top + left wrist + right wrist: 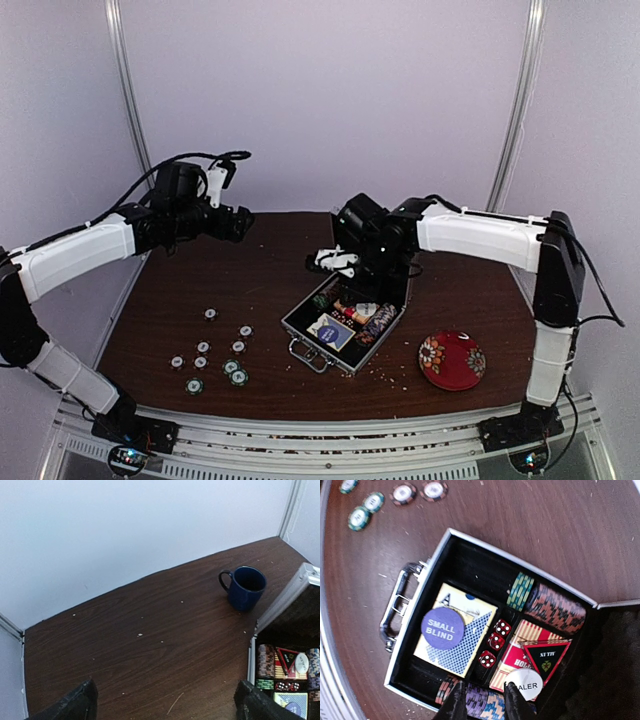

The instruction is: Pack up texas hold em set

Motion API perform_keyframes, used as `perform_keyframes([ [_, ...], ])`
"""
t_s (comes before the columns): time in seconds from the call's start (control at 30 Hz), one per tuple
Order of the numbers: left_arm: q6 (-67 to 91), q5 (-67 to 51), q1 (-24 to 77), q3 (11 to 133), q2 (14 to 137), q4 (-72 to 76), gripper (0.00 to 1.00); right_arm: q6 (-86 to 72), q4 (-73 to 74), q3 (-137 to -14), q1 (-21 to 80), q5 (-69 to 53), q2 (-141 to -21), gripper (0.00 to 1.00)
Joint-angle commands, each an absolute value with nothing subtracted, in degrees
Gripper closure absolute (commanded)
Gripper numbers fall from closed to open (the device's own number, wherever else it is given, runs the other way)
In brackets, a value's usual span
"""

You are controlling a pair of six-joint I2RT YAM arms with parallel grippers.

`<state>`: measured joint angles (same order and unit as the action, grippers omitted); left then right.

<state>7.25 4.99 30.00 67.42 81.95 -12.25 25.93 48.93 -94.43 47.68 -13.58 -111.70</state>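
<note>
Open briefcase (475, 562) amid clutter
Loose poker chips (238, 377) left, red floral bowl (452, 360) right, blue mug (245, 587) behind; left gripper (165, 707) spread wide, right gripper (485, 692) parted overhead.

The top view sits high behind the arm bases (130, 435), looking down and forward over the whole surface (200, 280). The left wrist view looks obliquely across the far surface to the back wall (150, 530) and blue mug (246, 586). The right wrist view looks steeply down, close over the open briefcase (465, 565), which all three share.
</note>
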Motion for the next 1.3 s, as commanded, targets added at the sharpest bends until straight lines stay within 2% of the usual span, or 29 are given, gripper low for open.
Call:
perform_keyframes([
  [0.0, 7.8, 9.28, 27.63, 66.09, 79.28, -8.35, 0.02, 31.0, 52.71, -97.55, 47.07, -23.56, -103.15, 0.73],
  [0.1, 6.64, 10.6, 27.68, 67.28, 79.56, -10.89, 0.07, 33.39, 54.32, -96.25, 45.84, -29.72, -98.4, 0.71],
  [0.27, 7.07, 5.46, 27.72, 73.1, 82.6, -23.88, 0.33, 33.51, 53.73, -90.83, 39.04, -36.48, -89.01, 0.71],
  [0.37, 7.66, -0.71, 28.53, 71.0, 82.63, -28.53, 0.38, 35.99, 53.87, -84.3, 35.44, -39.44, -83.18, 0.7],
  [0.7, 8.59, -1.48, 35.04, 61.53, 83.59, -42.38, 0.41, 34.71, 45.25, -58.33, 33.09, -32.97, -67.33, 0.7],
  [0.97, 8.1, -3.27, 35.46, 59.81, 87.95, -48.01, 0.39, 29.93, 32.23, -45.18, 22.7, -34.14, -65.05, 0.7],
  [1.07, 7.93, -3.57, 35.74, 60.07, 89.24, -48.2, 0.35, 28.55, 30.39, -45.4, 19.47, -30.26, -65.95, 0.68],
  [1.27, 8.74, -3.25, 36.2, 60.63, 92.32, -47.99, 0.33, 25.9, 27.3, -44.06, 15.91, -27.16, -66.19, 0.67],
])
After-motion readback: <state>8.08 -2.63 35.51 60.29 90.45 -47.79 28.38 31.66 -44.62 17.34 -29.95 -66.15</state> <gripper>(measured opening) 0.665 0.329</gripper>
